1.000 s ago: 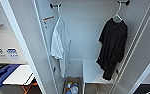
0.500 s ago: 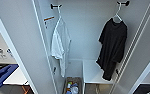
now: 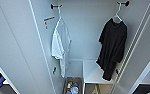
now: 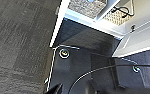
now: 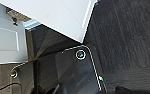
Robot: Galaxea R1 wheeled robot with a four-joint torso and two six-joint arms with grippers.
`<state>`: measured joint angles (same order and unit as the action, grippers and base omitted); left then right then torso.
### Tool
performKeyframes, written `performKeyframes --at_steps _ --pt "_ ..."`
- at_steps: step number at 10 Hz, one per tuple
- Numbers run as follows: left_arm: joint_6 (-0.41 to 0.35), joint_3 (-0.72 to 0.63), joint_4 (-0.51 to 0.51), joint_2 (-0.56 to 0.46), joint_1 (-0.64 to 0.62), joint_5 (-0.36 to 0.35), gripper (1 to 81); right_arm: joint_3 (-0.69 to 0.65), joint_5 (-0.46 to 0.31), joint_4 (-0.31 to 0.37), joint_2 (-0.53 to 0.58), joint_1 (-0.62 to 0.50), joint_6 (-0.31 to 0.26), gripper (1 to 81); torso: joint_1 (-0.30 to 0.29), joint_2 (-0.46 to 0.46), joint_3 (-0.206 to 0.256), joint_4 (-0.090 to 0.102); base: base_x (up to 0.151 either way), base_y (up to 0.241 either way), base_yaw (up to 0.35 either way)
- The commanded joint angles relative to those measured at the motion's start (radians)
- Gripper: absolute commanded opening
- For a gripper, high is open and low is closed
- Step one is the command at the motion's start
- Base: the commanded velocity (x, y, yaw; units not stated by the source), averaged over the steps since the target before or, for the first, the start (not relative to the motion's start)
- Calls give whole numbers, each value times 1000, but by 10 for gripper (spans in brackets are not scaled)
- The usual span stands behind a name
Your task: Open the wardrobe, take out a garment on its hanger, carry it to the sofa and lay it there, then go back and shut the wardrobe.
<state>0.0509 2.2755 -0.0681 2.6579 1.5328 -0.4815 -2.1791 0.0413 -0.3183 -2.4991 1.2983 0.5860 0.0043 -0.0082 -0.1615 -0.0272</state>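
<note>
Below me lies dark carpet [image 4: 18,42], and both my grippers are open. Nearest, low in the wardrobe [image 3: 18,50], a basket [image 3: 72,86] sits beside a white shelf [image 3: 93,72]. The doors stand open. Farther back, a white T-shirt [image 3: 61,46] hangs left, and the black T-shirt [image 3: 112,47] hangs right on its hanger [image 3: 117,16] from a black hook [image 3: 124,3], ready to lift off.

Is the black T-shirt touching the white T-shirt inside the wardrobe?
Apart. The head view shows the black T-shirt hanging to the right and the white T-shirt to the left, with a wide stretch of bare wardrobe back wall between them.
</note>
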Motion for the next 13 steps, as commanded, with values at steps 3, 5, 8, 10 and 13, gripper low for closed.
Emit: performKeyframes --at_steps 3,5,8,10,13 --pt "-25 236 16 188 5 165 811 -211 -15 -56 -192 115 14 811 0 0 0 0 0 0 0" --pt "-26 248 31 214 5 190 811 -233 -15 -136 -261 152 15 811 0 -1 1 0 0 0 0" --pt "-26 249 44 223 10 195 811 -349 -14 -185 -368 174 15 811 -1 -1 2 0 -21 0 0" --pt "-26 249 71 225 10 202 811 -347 -14 -188 -373 177 14 811 0 -1 2 0 -66 0 0" --pt "-26 249 73 226 10 204 811 -344 -15 -195 -375 174 12 811 -2 -2 2 0 -52 0 0"
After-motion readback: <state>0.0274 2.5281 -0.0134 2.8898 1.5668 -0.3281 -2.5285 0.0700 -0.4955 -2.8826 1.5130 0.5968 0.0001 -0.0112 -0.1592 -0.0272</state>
